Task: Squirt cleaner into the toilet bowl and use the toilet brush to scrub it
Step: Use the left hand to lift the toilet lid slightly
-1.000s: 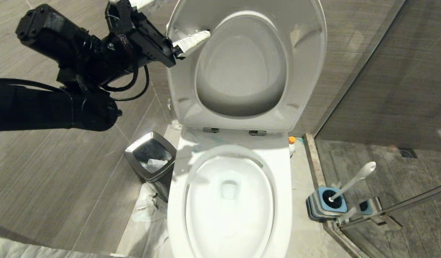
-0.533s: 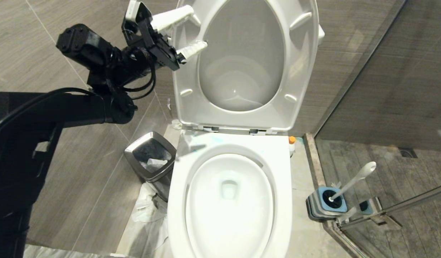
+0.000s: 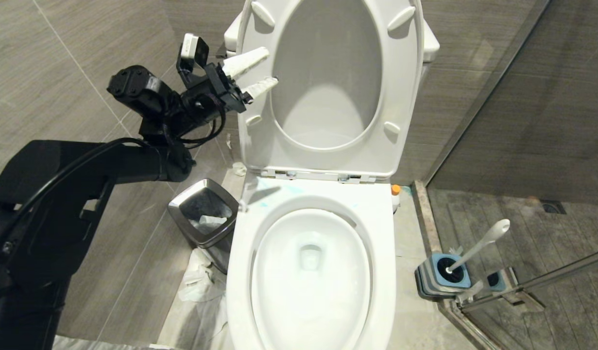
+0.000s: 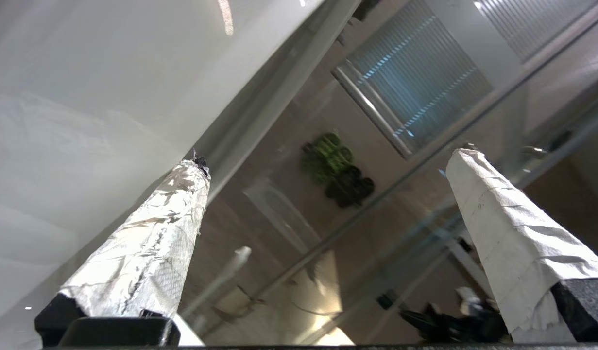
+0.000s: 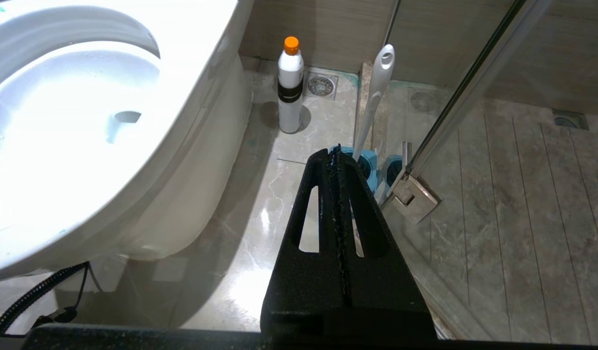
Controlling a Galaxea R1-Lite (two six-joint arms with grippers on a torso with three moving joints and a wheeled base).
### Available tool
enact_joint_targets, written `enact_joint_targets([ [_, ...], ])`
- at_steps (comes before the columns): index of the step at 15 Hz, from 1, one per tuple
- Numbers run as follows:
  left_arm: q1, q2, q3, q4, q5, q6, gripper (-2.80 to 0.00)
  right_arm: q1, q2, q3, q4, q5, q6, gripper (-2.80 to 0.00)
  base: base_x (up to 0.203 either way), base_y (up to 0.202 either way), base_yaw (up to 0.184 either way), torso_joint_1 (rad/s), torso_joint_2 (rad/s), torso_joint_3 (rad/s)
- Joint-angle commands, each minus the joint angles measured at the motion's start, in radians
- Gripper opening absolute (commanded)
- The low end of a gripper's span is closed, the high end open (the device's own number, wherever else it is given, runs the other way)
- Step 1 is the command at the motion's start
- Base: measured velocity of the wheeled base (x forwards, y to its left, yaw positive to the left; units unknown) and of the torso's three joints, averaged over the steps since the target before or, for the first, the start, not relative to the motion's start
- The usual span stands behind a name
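Note:
The toilet bowl [image 3: 382, 253] stands open, with its white seat and lid [image 3: 328, 160] raised upright. My left gripper [image 3: 271, 65] is open at the raised seat's left edge. In the left wrist view one wrapped finger [image 4: 153, 243] lies beside the seat's white surface [image 4: 85, 97]; nothing sits in the gripper [image 4: 330, 160]. The orange-capped cleaner [image 3: 396, 194] [image 5: 290, 85] stands on the floor at the bowl's right. The toilet brush [image 3: 478, 245] [image 5: 376, 97] leans in its blue holder [image 3: 444, 274]. My right gripper [image 5: 333, 153] is shut, empty, low beside the bowl [image 5: 192, 73].
A steel-rimmed waste bin [image 3: 204, 214] stands left of the bowl, with crumpled paper [image 3: 201, 287] on the floor before it. A glass shower door with a metal hinge [image 5: 415, 194] runs right of the brush holder. A floor drain [image 5: 321, 86] lies behind the cleaner.
The seat and lid have swung from tilted forward to upright. My left gripper followed the seat's left edge back and down, staying open. The right arm has not moved.

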Motion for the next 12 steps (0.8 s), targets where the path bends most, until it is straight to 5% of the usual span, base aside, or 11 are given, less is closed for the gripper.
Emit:
enact_joint_targets([
  [1, 0.002, 0.03, 0.002, -0.007, 0.023, 0.044, 0.0, 0.0, -0.001, 0.012, 0.0, 0.001, 0.0, -2.8, 0.0, 0.0, 0.0, 0.0, 0.0, 0.0],
  [6, -0.013, 0.09, 0.019, -0.01, 0.181, 0.225, 0.0, 0.0, -0.001, 0.012, 0.0, 0.001, 0.0, -2.8, 0.0, 0.0, 0.0, 0.0, 0.0, 0.0],
  [12, -0.014, -0.076, 0.23, -0.011, 0.228, 0.221, 0.0, 0.0, -0.001, 0.012, 0.0, 0.001, -0.001, -2.8, 0.0, 0.0, 0.0, 0.0, 0.0, 0.0],
])
